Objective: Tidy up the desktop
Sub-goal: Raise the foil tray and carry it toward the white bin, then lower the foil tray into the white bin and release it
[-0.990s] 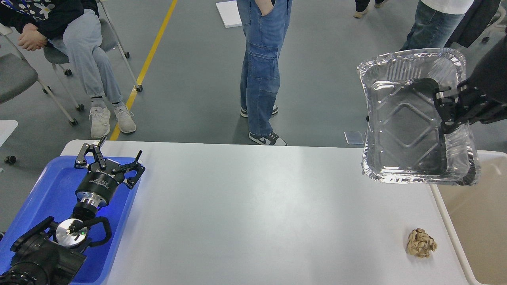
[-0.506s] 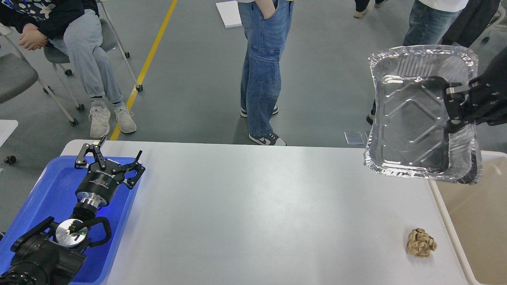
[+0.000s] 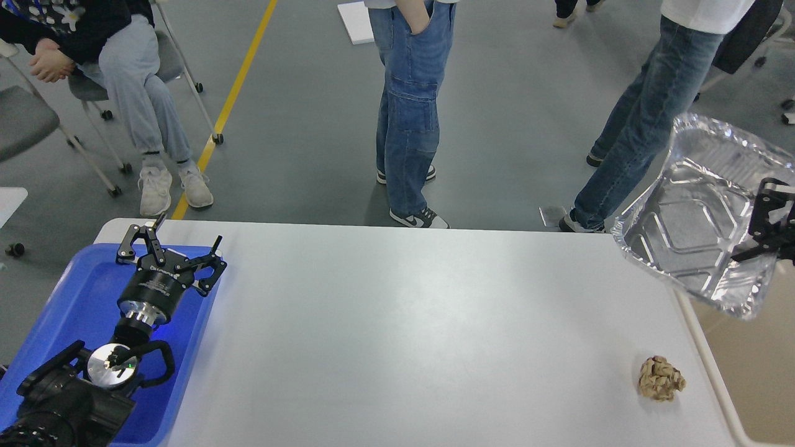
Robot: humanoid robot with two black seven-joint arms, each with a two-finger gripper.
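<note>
The white-grey desktop (image 3: 404, 323) fills the middle of the head view. A crumpled brown paper ball (image 3: 661, 379) lies on it near the front right edge. My right gripper (image 3: 769, 220) at the right edge is shut on the rim of an empty silver foil tray (image 3: 689, 230). It holds the tray tilted in the air above the desktop's right edge and the beige bin (image 3: 761, 372). My left gripper (image 3: 172, 247) is open and empty, hovering over the far part of the blue plastic tray (image 3: 74, 304) at the left.
People stand just beyond the far edge: one at the middle (image 3: 410, 112), one at the right (image 3: 646, 118) behind the foil tray. A seated person (image 3: 124, 81) and chairs are at the far left.
My right gripper has carried the foil tray right and down, and tilted it over the bin side. The left arm and the paper ball have not moved.
</note>
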